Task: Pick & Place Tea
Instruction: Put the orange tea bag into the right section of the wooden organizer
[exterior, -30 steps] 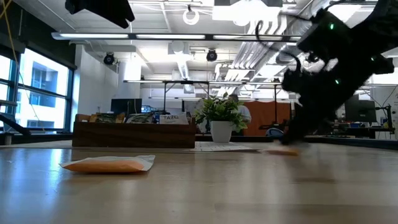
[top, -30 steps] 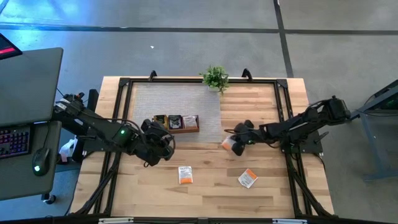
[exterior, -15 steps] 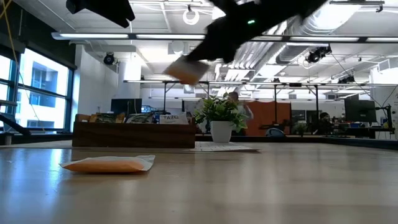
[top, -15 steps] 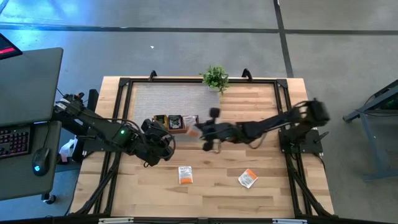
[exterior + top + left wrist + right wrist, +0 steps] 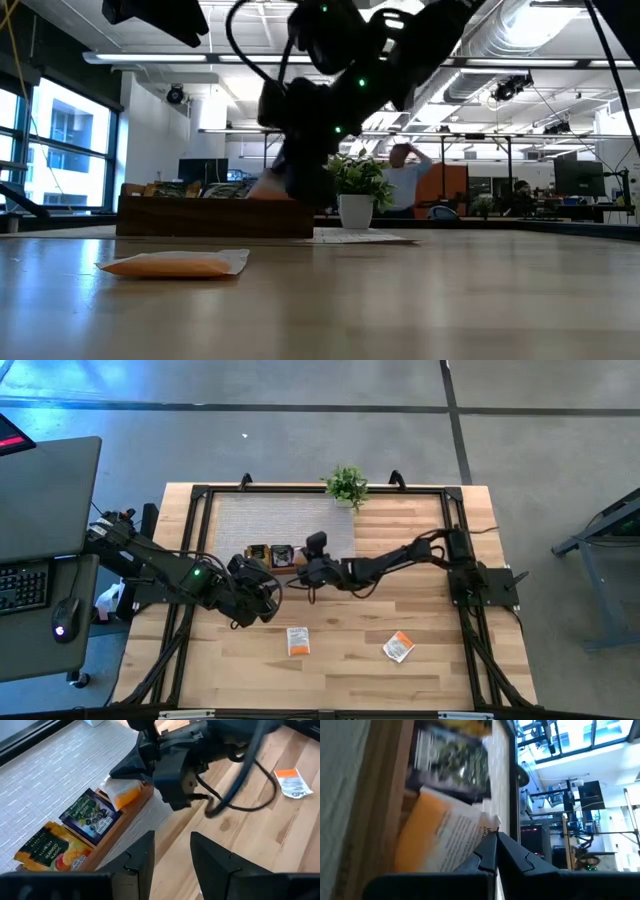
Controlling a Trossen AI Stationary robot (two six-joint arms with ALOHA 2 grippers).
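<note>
Take the wooden tray [image 5: 283, 557] as your landmark. Nearest you, well short of the tray on the bench [image 5: 340, 660], two orange-and-white tea sachets lie loose: one [image 5: 298, 641] just in front of the tray, another [image 5: 398, 647] off to its right. Your left tool [image 5: 262, 595] hangs idle just in front of the tray's left end, its fingers parted and empty. At the tray's right end, your right tool [image 5: 312, 563] pinches an orange-and-white sachet [image 5: 124, 794], which dips into the end compartment, beside the dark blueberry sachet [image 5: 90, 815] and the mango one [image 5: 50, 851]. You appear to be at the placing step. Next, seat the sachet fully, part the fingers, then lift straight up. Beyond the tray stands a potted plant [image 5: 346, 485].
</note>
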